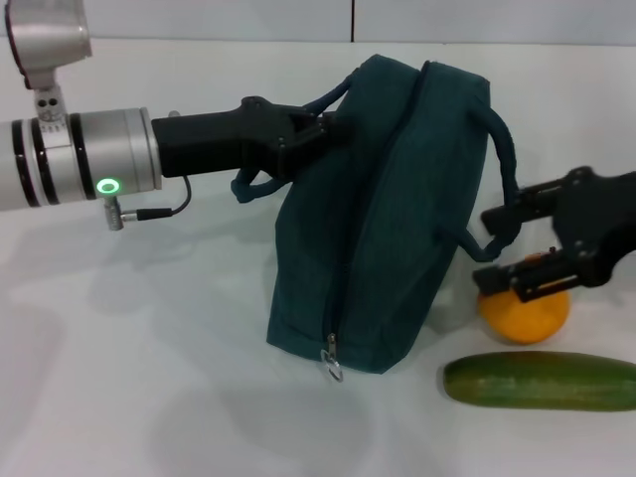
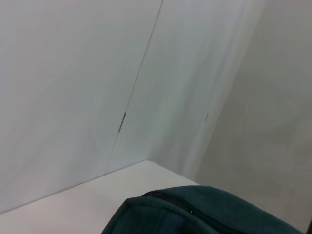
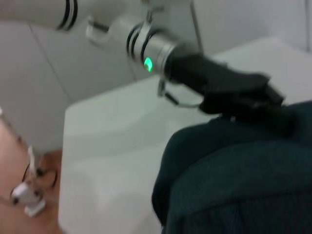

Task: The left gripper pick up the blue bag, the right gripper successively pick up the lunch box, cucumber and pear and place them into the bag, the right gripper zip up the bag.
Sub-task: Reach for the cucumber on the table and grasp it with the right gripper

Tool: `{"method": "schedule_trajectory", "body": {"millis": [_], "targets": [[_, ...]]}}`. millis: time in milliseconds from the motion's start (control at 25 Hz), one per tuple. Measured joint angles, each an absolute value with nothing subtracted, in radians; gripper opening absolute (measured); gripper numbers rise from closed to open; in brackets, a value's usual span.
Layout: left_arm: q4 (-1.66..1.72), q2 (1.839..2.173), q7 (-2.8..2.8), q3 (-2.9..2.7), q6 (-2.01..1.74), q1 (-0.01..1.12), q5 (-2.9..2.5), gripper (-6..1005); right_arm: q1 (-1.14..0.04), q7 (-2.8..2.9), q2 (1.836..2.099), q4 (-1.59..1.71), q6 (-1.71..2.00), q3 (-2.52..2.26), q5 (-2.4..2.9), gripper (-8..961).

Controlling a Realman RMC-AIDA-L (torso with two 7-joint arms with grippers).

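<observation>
The blue bag (image 1: 383,209) stands on the white table, dark teal, with its zipper running down the front to a metal pull (image 1: 331,364). My left gripper (image 1: 316,131) comes in from the left on its silver wrist and is shut on the bag's left side, beside the handle loop. In the right wrist view the left gripper (image 3: 261,102) meets the bag (image 3: 243,185) too. My right gripper (image 1: 494,246) is at the bag's right side, open, with the other handle loop (image 1: 507,159) hanging between its fingers. The pear (image 1: 525,316) sits just under it, the cucumber (image 1: 542,381) in front. The lunch box is out of view.
The left wrist view shows only the bag's top (image 2: 195,214) and the wall panels behind the table. A bare stretch of table (image 1: 129,378) lies to the front left of the bag.
</observation>
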State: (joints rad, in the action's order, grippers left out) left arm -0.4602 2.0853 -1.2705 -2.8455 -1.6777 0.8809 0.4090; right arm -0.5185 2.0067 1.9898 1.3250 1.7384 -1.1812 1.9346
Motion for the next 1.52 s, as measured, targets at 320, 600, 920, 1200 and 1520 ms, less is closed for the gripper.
{"method": "schedule_trajectory", "body": {"millis": [320,600,920,1200,1520], "targets": [[-0.46,2.083,-1.274,-2.845,-1.676,0.884,0.412,41,-0.625,2.088,2.014,1.324,1.72,-1.351,2.116,779],[-0.461,2.082,-1.269,-2.845,-1.673,0.888,0.414,41,-0.651,2.124,2.017,1.312,1.662,-1.463,2.178,812],[-0.459,2.083,-1.261,-2.845,-1.663,0.888,0.428,41,-0.686,2.139,2.02,1.243,1.599,-1.571,2.269,859],[-0.451,2.084,-1.261,-2.845,-1.66,0.89,0.434,41,-0.705,2.142,2.022,1.208,1.574,-1.642,2.302,856],[-0.436,2.083,-1.26,-2.845,-1.642,0.89,0.434,41,-0.705,2.147,2.024,1.207,1.57,-1.705,2.307,852]]}}
